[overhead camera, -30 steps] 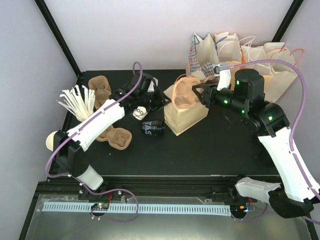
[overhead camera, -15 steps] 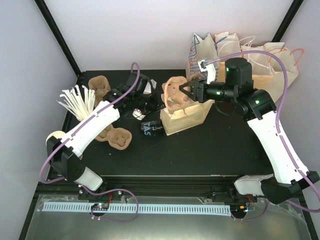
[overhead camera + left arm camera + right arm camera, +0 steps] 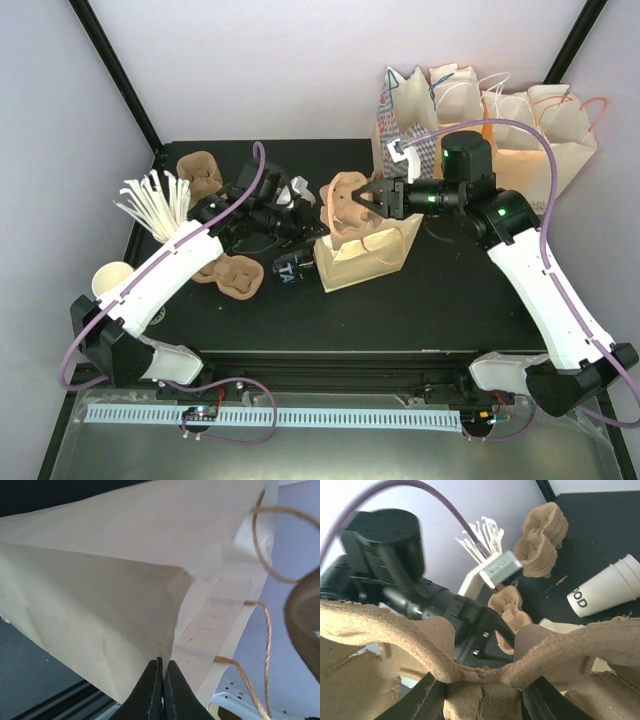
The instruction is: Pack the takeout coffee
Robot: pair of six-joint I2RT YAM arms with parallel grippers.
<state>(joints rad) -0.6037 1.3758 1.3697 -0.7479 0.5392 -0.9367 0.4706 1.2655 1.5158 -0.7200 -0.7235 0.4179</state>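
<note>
Two units, left arm [image 3: 165, 270] and right arm [image 3: 545, 285]: white shell links, black joint housings, black bases at frame bottom. One purple cable [image 3: 490, 121] looped along each. Green indicator lights on right arm's upper joints. The left gripper [image 3: 162, 662] has slim black tapered fingers [image 3: 150, 690].

At 6 o'clock the left gripper [image 3: 162, 662] pinches a creased fold of the cream paper bag [image 3: 110, 590], dark fingers pressed together; twine handles [image 3: 262, 617] loop at 3 o'clock.

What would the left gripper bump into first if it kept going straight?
The cream paper bag: the left gripper's shut jaws sit right at its folded corner, seemingly pinching it.
</note>
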